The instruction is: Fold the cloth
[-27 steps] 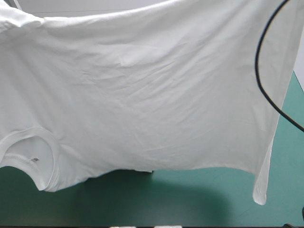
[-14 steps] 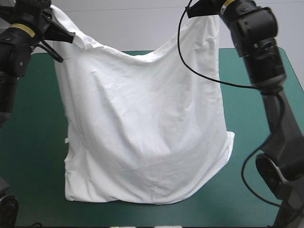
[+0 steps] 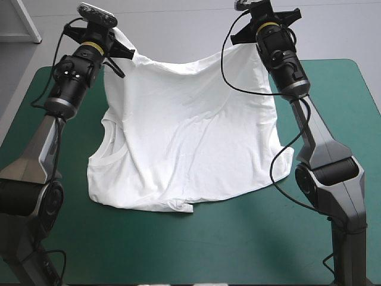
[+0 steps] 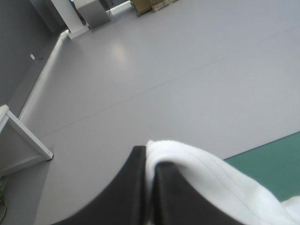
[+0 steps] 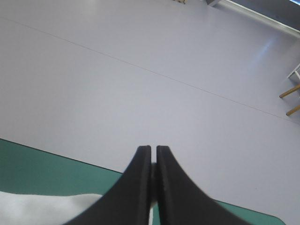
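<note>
**Operator:** Where is the T-shirt (image 3: 190, 137) lying?

**Technician:** It is hanging from both arms across the upper half of the high view. Its lower part is resting on the teal-green table (image 3: 238, 238), with the bottom fold (image 3: 178, 205) bunching slightly at lower centre.

**Operator:** What are the jaws doing?

**Technician:** The left gripper (image 4: 149, 152) is pinching a thick white seam. The cloth is wrapping over one of its black fingers (image 4: 133, 187). The right gripper (image 5: 153, 147) is pressing its fingers together to a hairline gap. White cloth is showing just beside their base, and in the high view the shirt's upper right corner is rising into that gripper. I am judging both as clamped on the cloth.

**Operator:** Which relation is governing the next move?

**Technician:** The held edge (image 3: 178, 64) is running left to right between the two grippers and sagging at its middle. The whole body of the shirt is falling from the jaws toward the bottom of the frame. The neckline (image 3: 113, 155) is sitting at middle left, so the collar-to-hem axis appears to be lying across the frame, parallel to the held edge.

**Operator:** Which arm is nearer to what?

**Technician:** The left arm is nearer the neckline and the right arm is nearer the opposite end. Both are standing about level, so lowering the edge evenly looks like the requirement.
</note>
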